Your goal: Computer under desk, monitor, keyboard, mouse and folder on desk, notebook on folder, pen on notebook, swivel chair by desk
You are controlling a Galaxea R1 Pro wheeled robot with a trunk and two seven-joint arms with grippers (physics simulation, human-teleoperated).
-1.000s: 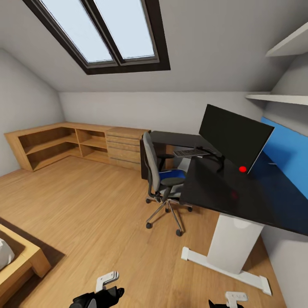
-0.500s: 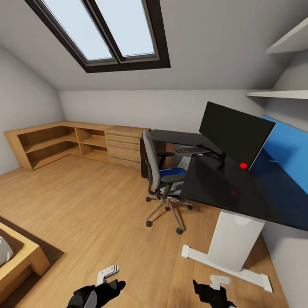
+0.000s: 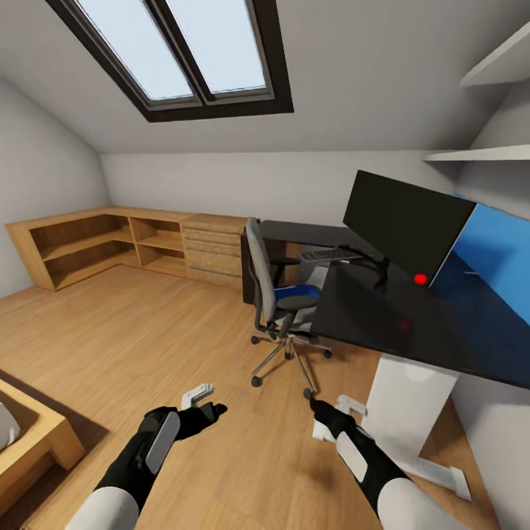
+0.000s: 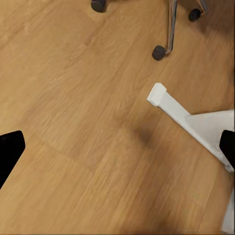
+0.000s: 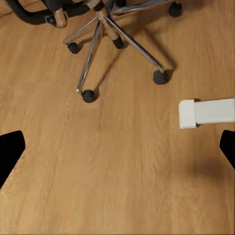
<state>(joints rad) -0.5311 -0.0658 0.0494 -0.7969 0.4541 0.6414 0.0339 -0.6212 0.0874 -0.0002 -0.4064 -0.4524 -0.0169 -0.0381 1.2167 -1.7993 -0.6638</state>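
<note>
Wood flooring fills the lower frame, where the left gripper (image 3: pixel 208 407) and right gripper (image 3: pixel 318 405), both spread wide and empty, hang ready because the blue folder (image 3: pixel 294 297) lies on the swivel chair (image 3: pixel 277 298), centre frame beside the desk (image 3: pixel 383 316).

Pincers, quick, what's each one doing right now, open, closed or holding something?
Left pincer: open, holding nothing, above the wood floor.
Right pincer: open, holding nothing.
</note>
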